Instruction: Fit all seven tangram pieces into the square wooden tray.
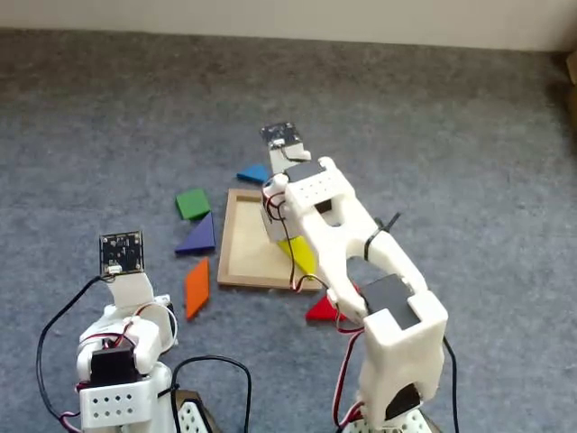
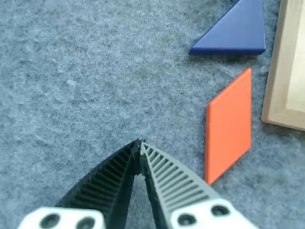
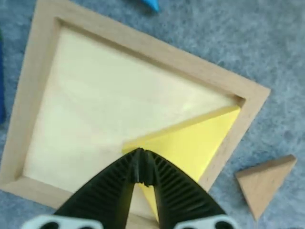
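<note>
Spreading wide as a counter (image 1: 469, 135) under a grey, fuzzy, carpet-like covering. Running along its far edge as a pale strip of wall (image 1: 270, 16). Poking in at the far right edge as a brownish sliver (image 1: 572, 77), too small to identify.

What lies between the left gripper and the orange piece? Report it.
Nothing but bare carpet. In the left wrist view, the shut left gripper and the orange piece are apart, with only that grey stretch between them.

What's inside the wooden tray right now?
A yellow triangle lies in one corner of the tray; the rest that shows is bare wood. The right gripper, shut above it, covers part of the triangle and floor.
</note>
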Action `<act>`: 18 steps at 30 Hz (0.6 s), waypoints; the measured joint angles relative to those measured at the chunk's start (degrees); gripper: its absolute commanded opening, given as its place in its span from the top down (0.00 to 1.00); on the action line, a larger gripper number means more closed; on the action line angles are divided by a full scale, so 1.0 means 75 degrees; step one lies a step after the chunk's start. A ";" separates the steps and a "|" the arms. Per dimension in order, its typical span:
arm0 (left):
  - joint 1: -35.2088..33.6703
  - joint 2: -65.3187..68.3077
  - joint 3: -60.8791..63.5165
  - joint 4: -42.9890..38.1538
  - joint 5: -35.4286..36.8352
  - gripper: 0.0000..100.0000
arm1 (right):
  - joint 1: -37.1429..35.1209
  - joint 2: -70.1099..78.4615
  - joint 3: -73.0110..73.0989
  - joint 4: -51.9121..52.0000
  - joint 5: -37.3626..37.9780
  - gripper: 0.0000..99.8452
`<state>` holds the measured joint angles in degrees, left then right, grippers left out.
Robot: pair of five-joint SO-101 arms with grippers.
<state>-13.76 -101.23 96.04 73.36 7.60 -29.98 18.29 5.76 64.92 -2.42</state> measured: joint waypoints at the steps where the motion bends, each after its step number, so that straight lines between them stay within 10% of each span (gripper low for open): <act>1: 0.0000 0.0000 0.0000 0.0000 0.0000 0.99 | 0.0000 -0.0164 0.0023 0.0012 0.0023 0.98; 18: 0.0000 0.0000 0.0000 0.0000 0.0000 0.99 | 0.0199 -0.5462 0.3376 0.1723 0.4243 0.98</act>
<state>-13.76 -101.23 96.04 73.36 7.60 -28.48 -22.68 31.08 77.85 29.41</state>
